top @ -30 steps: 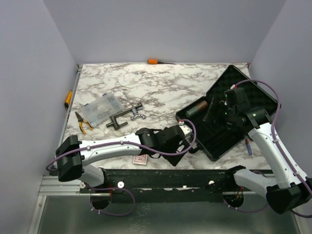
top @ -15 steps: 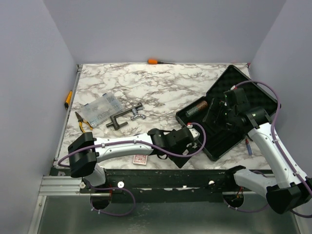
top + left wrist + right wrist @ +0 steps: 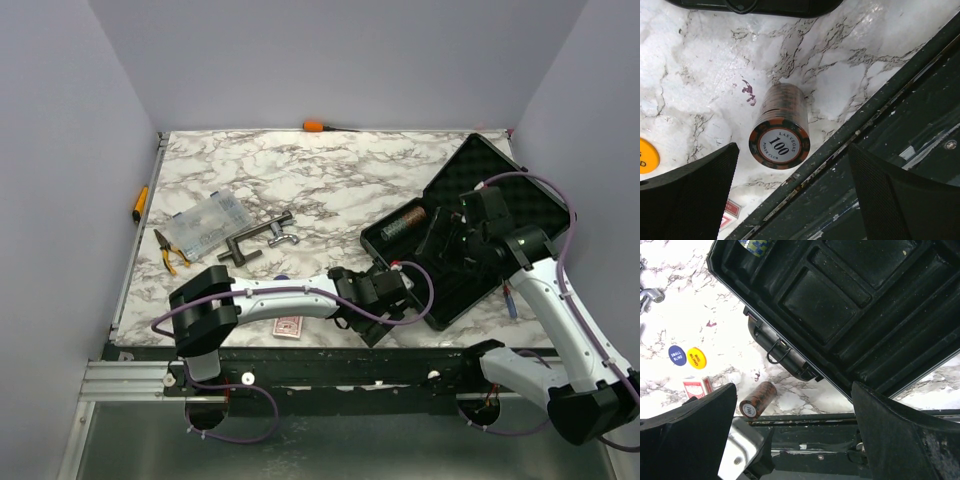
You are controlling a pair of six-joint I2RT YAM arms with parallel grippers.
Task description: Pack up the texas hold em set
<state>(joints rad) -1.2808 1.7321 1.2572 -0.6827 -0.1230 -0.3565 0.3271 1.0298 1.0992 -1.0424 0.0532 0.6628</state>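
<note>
Well, left gripper (image 3: 793,162) gapes empty over the chip stack (image 3: 782,125) beside the case (image 3: 840,305), presumably to grab it; right gripper (image 3: 794,390) hovers open, empty, above the case.

Chip stack (image 3: 781,125) brown-orange, table (image 3: 690,75) white with grey veins (case (image 3: 820,305) black).

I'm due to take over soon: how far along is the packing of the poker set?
Early. Done: the case stands open with two chip rolls inside. In hand: the left hand, open, straddles a third chip roll lying on the table, not yet gripped. Left: that roll, the blue disc, orange disc and red card deck on the table, then closing the lid.
</note>
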